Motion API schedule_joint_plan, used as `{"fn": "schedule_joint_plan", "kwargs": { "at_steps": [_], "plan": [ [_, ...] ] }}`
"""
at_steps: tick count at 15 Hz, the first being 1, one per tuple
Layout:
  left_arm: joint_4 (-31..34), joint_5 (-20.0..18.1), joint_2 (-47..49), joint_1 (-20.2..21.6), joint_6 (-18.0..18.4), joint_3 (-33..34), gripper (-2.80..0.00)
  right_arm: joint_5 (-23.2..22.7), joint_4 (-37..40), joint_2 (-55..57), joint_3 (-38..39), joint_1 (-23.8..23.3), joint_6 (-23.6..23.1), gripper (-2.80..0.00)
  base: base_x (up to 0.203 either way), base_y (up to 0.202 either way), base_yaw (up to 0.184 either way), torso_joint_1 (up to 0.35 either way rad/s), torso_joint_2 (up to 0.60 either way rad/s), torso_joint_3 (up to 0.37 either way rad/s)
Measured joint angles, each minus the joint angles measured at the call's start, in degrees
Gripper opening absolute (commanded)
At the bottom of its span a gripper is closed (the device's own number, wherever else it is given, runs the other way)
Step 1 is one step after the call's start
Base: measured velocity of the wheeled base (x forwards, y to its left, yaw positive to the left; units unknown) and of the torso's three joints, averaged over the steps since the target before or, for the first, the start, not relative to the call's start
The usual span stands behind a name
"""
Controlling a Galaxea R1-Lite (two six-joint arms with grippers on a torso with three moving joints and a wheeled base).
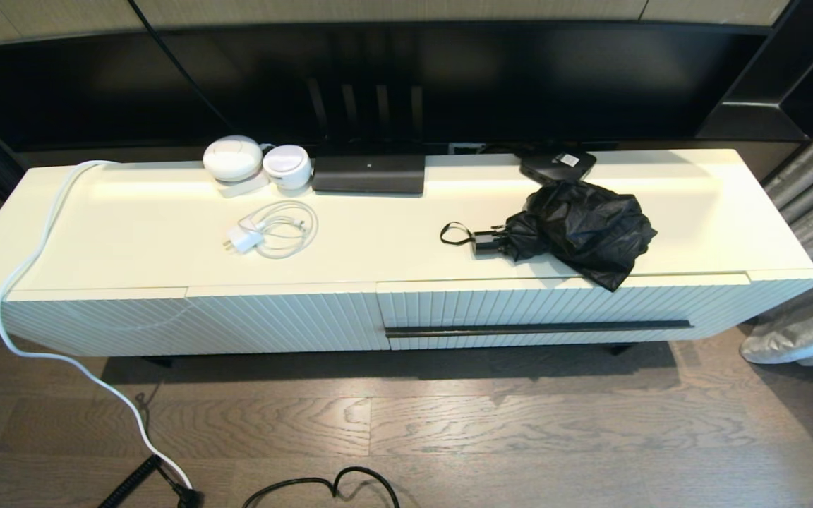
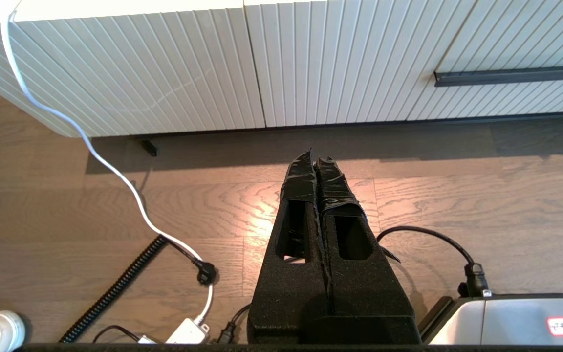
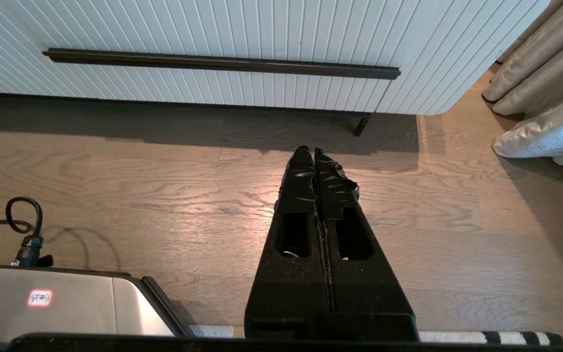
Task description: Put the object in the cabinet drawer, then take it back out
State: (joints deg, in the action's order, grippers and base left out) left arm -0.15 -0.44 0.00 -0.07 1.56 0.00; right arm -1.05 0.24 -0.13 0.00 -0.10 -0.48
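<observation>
While the drawer (image 1: 562, 310) was closed, the umbrella (image 1: 576, 229) was left at the cabinet top's front right edge, above it; both end effectors (image 2: 316, 159) (image 3: 309, 151) were held closed and empty over the floor.

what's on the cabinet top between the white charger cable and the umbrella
Nothing: in the head view the cream top is bare between the coiled charger cable and the umbrella. Its wrist loop points toward the cable.
</observation>
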Motion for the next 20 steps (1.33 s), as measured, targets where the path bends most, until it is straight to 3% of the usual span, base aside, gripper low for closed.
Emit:
{"fn": "schedule_joint_plan", "kwargs": {
  "at_steps": [20],
  "plan": [
    [-0.01, 0.02, 0.00, 0.00, 0.00, 0.00, -2.80, 0.01, 0.00, 0.02, 0.00, 0.00, -0.04, -2.80, 0.000, 0.000, 0.000, 0.000, 0.00, 0.000]
  ]
}}
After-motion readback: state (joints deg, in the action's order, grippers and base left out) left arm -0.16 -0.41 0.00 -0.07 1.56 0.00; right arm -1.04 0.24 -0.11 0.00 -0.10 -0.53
